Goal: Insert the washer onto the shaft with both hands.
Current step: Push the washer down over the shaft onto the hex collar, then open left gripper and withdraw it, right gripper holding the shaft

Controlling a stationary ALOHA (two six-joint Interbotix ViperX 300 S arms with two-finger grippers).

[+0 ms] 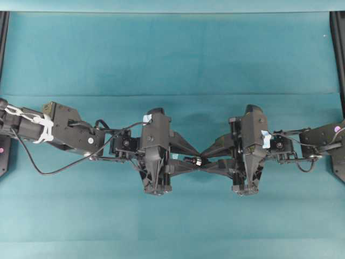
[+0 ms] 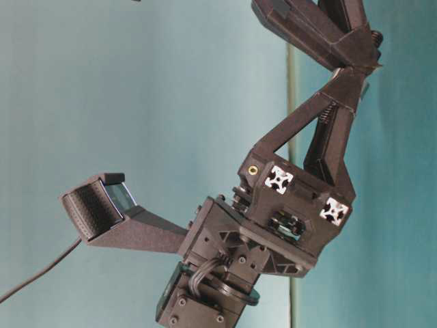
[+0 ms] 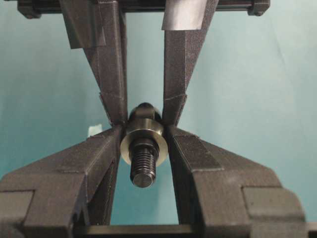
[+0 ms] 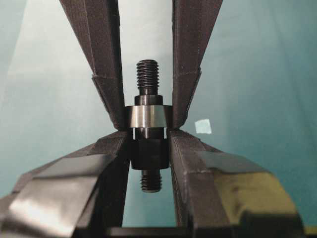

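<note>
Held above the bench between both tips, the washer [image 4: 144, 117] clamped by the left claw [image 3: 144, 124] already rings the shaft [image 4: 148, 148], which the right claw [image 4: 148, 136] pinches (axis running claw to claw).

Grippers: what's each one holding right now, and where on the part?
Left gripper pinches the washer by its outer rim; right gripper clamps the shaft on its thick middle. Washer is around the shaft.

Overhead: washer [image 1: 198, 161] and shaft [image 1: 190, 160] too small to separate; table-level view hides both behind arm.
</note>
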